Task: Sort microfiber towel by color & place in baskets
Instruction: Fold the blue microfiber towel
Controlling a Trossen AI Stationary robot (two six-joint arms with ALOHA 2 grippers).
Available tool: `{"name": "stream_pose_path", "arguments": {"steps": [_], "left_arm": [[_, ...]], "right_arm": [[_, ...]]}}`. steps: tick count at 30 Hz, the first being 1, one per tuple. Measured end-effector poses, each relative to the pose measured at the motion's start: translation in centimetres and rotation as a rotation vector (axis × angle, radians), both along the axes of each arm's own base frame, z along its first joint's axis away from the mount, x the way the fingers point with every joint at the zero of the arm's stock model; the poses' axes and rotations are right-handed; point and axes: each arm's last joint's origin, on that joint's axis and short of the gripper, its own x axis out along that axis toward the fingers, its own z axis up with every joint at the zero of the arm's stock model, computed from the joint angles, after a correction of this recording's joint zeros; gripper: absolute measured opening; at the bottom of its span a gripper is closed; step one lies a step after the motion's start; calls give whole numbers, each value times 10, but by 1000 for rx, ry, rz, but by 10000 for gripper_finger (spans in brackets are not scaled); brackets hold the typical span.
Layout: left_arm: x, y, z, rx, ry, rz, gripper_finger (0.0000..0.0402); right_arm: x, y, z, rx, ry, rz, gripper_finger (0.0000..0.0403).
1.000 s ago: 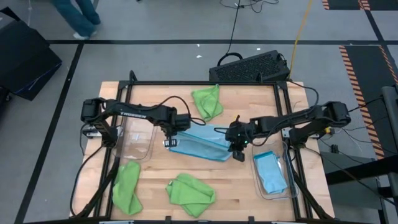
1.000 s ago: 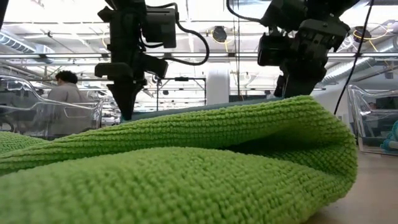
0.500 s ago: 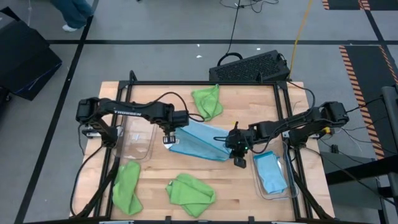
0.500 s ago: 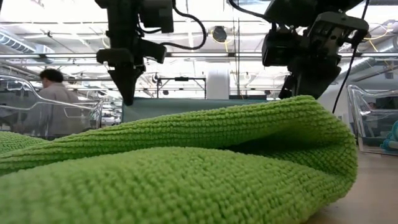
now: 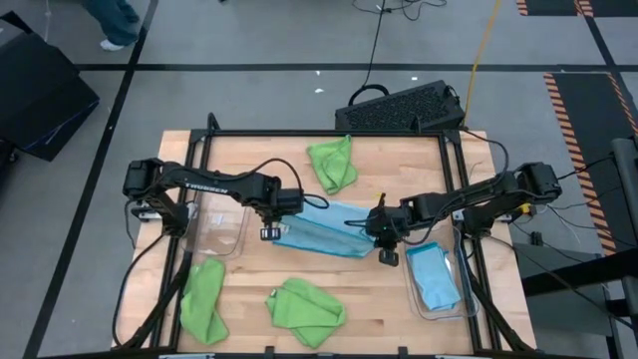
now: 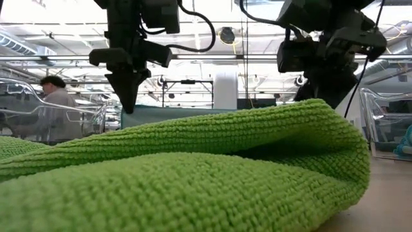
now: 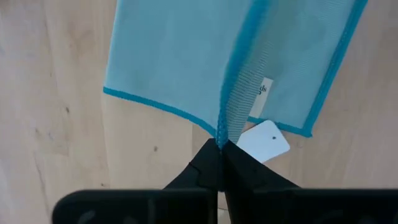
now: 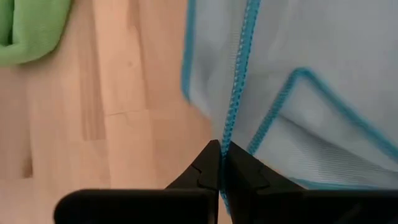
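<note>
A light blue towel (image 5: 321,229) with a white tag (image 7: 264,140) stretches between my two grippers at mid-table. My left gripper (image 5: 271,221) is shut on its left end and my right gripper (image 5: 384,237) on its right end. In the low view its upper edge (image 6: 193,115) shows behind a green towel (image 6: 193,174) that hides the rest. Another blue towel (image 5: 434,279) lies in the right clear basket (image 5: 411,284). The left clear basket (image 5: 221,227) holds nothing. Three lime green towels lie on the table at the far middle (image 5: 332,163), near left (image 5: 204,297) and near middle (image 5: 304,304). My left gripper pinches the blue towel at a stitched corner (image 7: 222,135) between its two shut fingers, coming from above and pointing down. The cloth spreads away from the fingertips, with the tag beside them. My right gripper pinches the towel's stitched blue edge (image 8: 227,135) between its shut fingers, also from above. A folded-over layer (image 8: 323,124) lies beside the hold.
A black perforated crate (image 5: 404,108) sits just beyond the table's far edge. A black frame rail (image 5: 329,134) runs around the table. Bare wood (image 5: 374,309) lies between the near green towel and the right basket. A person (image 6: 55,100) shows in the room behind.
Both grippers rose a little with the blue towel and then dipped slightly. The towel's upper edge, slanted a second ago, now runs level between them. My right gripper has shifted slightly toward the right basket. Both stay shut.
</note>
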Motion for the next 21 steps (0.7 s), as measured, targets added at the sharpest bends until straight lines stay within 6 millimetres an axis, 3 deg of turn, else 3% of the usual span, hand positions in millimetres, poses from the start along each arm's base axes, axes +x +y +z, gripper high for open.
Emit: {"name": "stream_pose_path", "arguments": {"steps": [7, 12, 21], "left_arm": [[4, 2, 1, 3, -52, 41, 6], [9, 0, 1, -2, -104, 68, 11], [10, -19, 1, -44, -114, 8, 9]], "right_arm": [[-11, -23, 24, -167, -97, -74, 2], [-16, -34, 27, -224, -80, -112, 2], [-16, -21, 14, -68, 23, 1, 1]]}}
